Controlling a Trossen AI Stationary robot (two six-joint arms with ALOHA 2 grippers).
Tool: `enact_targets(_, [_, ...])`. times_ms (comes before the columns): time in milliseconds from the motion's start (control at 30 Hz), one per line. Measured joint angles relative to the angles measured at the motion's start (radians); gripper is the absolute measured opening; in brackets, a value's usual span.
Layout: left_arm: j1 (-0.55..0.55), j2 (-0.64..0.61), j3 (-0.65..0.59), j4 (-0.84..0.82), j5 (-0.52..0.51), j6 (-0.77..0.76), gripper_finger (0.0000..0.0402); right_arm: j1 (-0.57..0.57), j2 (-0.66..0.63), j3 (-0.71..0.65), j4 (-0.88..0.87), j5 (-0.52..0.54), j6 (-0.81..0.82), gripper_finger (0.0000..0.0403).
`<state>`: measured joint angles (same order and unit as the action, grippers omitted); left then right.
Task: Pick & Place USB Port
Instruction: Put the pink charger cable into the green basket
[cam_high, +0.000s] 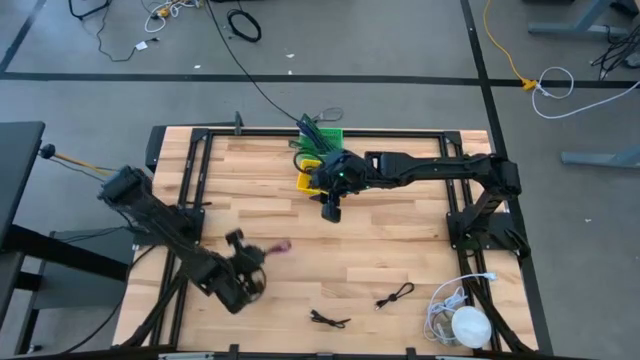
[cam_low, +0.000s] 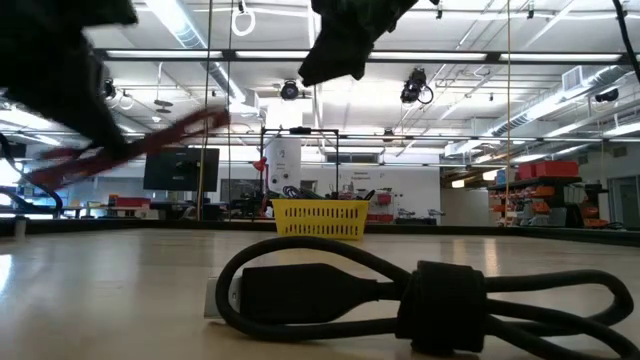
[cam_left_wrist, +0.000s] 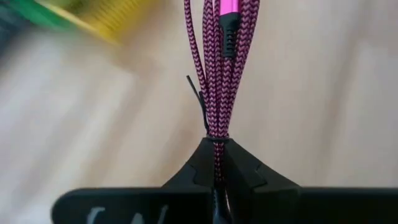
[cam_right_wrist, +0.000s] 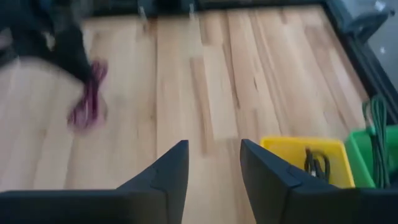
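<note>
Cable (cam_right_wrist: 314, 163) in basket (cam_right_wrist: 280, 148)

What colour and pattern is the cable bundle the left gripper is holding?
Pink-and-black braided weave, a bundled cable clamped in the left gripper. Clearest in the left wrist view.

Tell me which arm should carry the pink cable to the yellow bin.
Left: its end effector is already shut on the pink cable. The right end effector hangs open and empty near the yellow bin.

black cable (cam_low: 420, 290) coiled on table, near | yellow basket (cam_low: 318, 218) behind, far
</note>
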<state>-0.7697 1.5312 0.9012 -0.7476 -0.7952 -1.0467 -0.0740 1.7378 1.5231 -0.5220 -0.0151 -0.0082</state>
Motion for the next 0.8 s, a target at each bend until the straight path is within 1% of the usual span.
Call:
enact_targets(133, [-0.004, -0.13, 0.002, -0.133, -0.278, -0.049, 0.0014, 0.011, 0.0, -0.018, -0.014, 0.003, -0.001, 0.0132])
enact_targets(233, [-0.009, -0.216, 0.003, -0.163, -0.474, -0.035, 0.0014, 0.017, 0.0, -0.037, 0.02, -0.001, -0.01, 0.0125])
enact_targets(267, [-0.009, -0.239, 0.003, -0.169, -0.525, -0.022, 0.0014, 0.018, 0.0, -0.045, 0.038, -0.002, -0.011, 0.0123])
enact_targets(333, [-0.004, -0.276, 0.003, -0.169, -0.592, 0.011, 0.0014, 0.021, 0.001, -0.062, 0.083, -0.003, -0.022, 0.0121])
enact_targets(433, [0.014, -0.304, 0.003, -0.172, -0.647, 0.043, 0.0014, 0.024, 0.001, -0.078, 0.178, -0.003, -0.055, 0.0119])
enact_targets(667, [0.063, -0.314, 0.003, -0.185, -0.687, 0.039, 0.0014, 0.024, 0.001, -0.078, 0.432, -0.079, -0.086, 0.0119])
enact_targets(800, [0.084, -0.314, 0.003, -0.168, -0.7, 0.043, 0.0014, 0.024, 0.001, -0.078, 0.524, -0.095, -0.104, 0.0119])
